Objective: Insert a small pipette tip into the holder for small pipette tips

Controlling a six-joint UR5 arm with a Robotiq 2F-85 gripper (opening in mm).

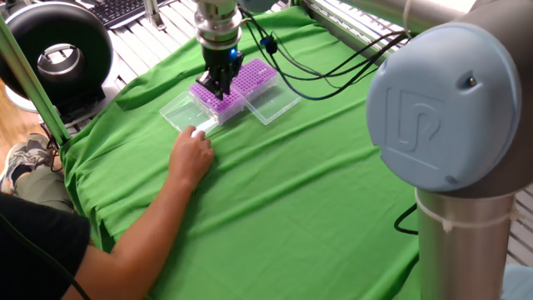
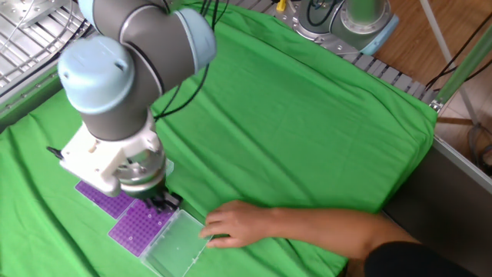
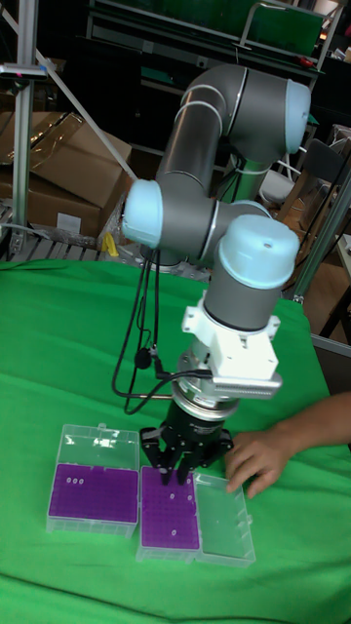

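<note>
Holder for small pipette tips (image 3: 170, 519): purple rack directly beneath gripper (image 3: 181, 470). Gripper low over rear edge; finger spacing cannot tell. Person's hand (image 3: 255, 461) just beside.

You have a matt green cloth (image 1: 316, 192), softly creased, over the tabletop. The holder for small pipette tips (image 3: 169, 509) shows matt purple plastic in a clear, glossy box. The arm's joint caps (image 1: 445, 92) look smooth pale-blue plastic; its tubes, satin grey metal.
</note>
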